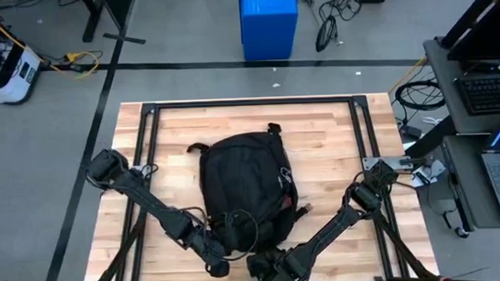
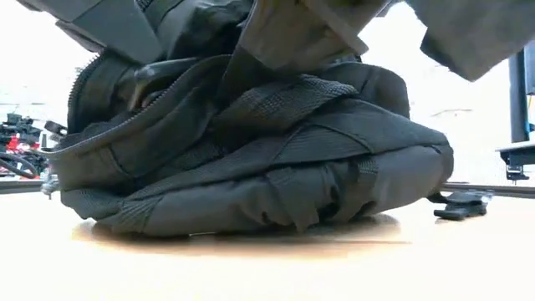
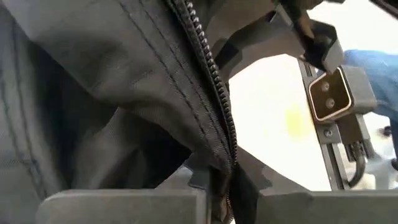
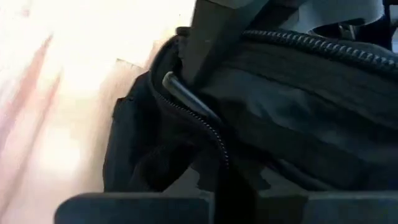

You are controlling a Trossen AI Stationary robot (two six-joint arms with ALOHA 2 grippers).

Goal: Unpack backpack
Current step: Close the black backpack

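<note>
The black backpack [image 1: 247, 186] lies by its underside in the middle of the wooden table [image 1: 333, 142], and in the low view the backpack [image 2: 251, 159] fills most of the picture. Both grippers are at its near end. My left gripper [image 1: 218, 262] is shut on the fabric beside the zipper [image 3: 205, 56]. My right gripper [image 1: 264, 267] is shut on the zipper edge close by, a little to the right. A loose strap buckle [image 2: 458, 205] rests on the table to the right of the bag. My left gripper pinches the backpack's fabric edge along the zipper [image 3: 225, 169] between its two fingers, coming from the table's left side. The fold of cloth runs up from between the fingers. The bag's underside stays on the table. My right gripper pinches the zipper edge [image 4: 219, 149] at the backpack's near end between its two fingers, coming from the near right. The zipper line runs away from the fingers into the bag. One layer or several, I cannot tell.
A black metal frame [image 1: 249, 103] runs round the table top. A blue bin [image 1: 268, 23] stands on the floor beyond the far edge. To the right stands a desk with a keyboard and a laptop [image 1: 496, 157]. There is bare wood to the left and right of the bag.
</note>
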